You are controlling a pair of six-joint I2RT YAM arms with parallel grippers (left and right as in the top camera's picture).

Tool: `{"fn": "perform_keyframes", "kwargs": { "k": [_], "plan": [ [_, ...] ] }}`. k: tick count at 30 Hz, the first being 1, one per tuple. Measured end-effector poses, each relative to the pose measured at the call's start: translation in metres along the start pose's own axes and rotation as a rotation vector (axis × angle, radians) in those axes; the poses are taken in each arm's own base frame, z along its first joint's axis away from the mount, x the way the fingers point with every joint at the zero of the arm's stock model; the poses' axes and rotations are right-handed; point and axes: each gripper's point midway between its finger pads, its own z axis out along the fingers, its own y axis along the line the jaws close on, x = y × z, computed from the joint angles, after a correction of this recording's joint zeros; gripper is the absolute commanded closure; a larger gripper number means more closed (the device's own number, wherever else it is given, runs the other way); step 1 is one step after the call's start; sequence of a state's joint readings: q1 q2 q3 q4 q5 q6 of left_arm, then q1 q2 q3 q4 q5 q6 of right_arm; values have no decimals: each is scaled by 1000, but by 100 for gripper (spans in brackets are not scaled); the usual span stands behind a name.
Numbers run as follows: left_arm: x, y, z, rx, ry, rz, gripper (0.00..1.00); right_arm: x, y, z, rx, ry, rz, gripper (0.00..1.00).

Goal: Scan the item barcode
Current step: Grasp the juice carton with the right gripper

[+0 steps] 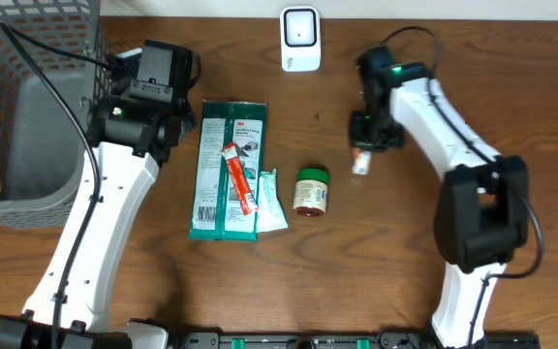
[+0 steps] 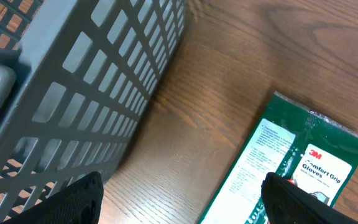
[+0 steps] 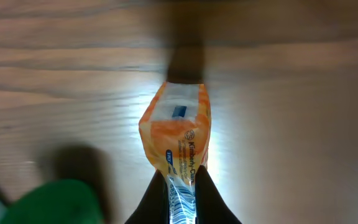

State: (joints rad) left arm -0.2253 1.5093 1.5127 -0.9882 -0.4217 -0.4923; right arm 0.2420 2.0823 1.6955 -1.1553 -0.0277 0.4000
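While our right gripper point(image 3: 180, 182) pinches the orange packet point(image 3: 176, 132) near the jar point(image 1: 311, 190), we judge the pickup done; showing its barcode to the scanner point(image 1: 300, 39) remains. Our left gripper point(image 2: 182, 199) hangs spread beside the basket point(image 2: 104, 81).
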Motion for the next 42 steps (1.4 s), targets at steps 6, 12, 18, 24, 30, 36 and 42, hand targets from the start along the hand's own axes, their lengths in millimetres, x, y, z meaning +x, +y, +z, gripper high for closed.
{"fn": "perform_keyframes", "kwargs": {
  "k": [6,12,18,24,30,36,42],
  "plan": [
    [0,0,0,0,0,0,18,-4,-55,-24,126,-27,64,96],
    [0,0,0,0,0,0,18,-14,-66,-9,161,-77,81,92],
    [0,0,0,0,0,0,18,-6,-55,19,120,-75,92,41],
    [0,0,0,0,0,0,18,2,-30,21,12,-35,30,39],
    [0,0,0,0,0,0,18,-1,-7,11,-175,-4,1,39],
    [0,0,0,0,0,0,18,-4,-7,4,-318,25,30,43],
    [0,0,0,0,0,0,18,-3,11,-5,-448,31,-29,41]
  ]
}}
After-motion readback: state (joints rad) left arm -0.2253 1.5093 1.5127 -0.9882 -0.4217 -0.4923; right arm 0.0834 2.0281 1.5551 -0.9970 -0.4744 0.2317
